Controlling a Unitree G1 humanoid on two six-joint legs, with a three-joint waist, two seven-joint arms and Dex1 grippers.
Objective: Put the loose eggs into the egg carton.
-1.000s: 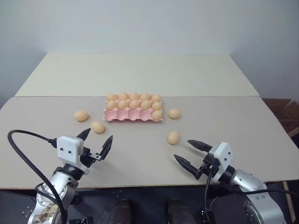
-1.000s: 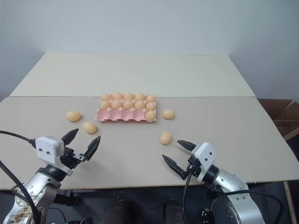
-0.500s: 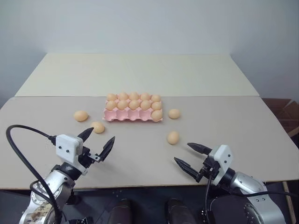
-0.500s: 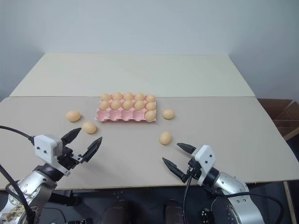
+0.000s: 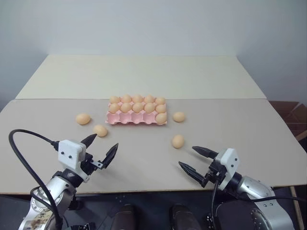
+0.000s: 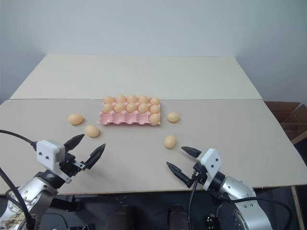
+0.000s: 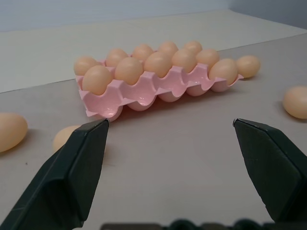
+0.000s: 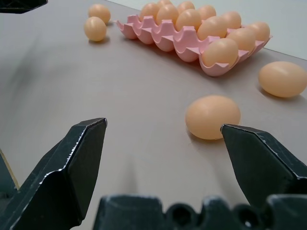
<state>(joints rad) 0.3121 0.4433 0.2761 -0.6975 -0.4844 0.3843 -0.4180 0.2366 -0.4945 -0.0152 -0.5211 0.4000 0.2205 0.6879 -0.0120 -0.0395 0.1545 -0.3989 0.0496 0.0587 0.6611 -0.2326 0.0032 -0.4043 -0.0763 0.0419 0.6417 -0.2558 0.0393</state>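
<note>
1. Left eye view: the pink egg carton (image 5: 137, 117) lies flat near the middle of the beige bench (image 5: 240, 124), its two far rows full of eggs and one more egg in the near row's right-end cup; the other near cups are bare.
2. Four loose eggs lie on the bench around it. One egg (image 5: 83, 119) sits well left of the carton, and a second (image 5: 100, 130) lies nearer, just off the carton's near-left corner.
3. A third egg (image 5: 179, 116) rests just beside the carton's right end, and a fourth (image 5: 178, 141) lies nearer, apart from the carton.
4. The left tool (image 5: 100, 150) hovers over the near-left part of the bench with its black fingers spread wide and nothing between them; the second egg is just beyond its far fingertip.
5. The right tool (image 5: 195, 160) hovers near the bench's front edge, fingers likewise spread and empty, with the fourth egg a little beyond its tips.
</note>
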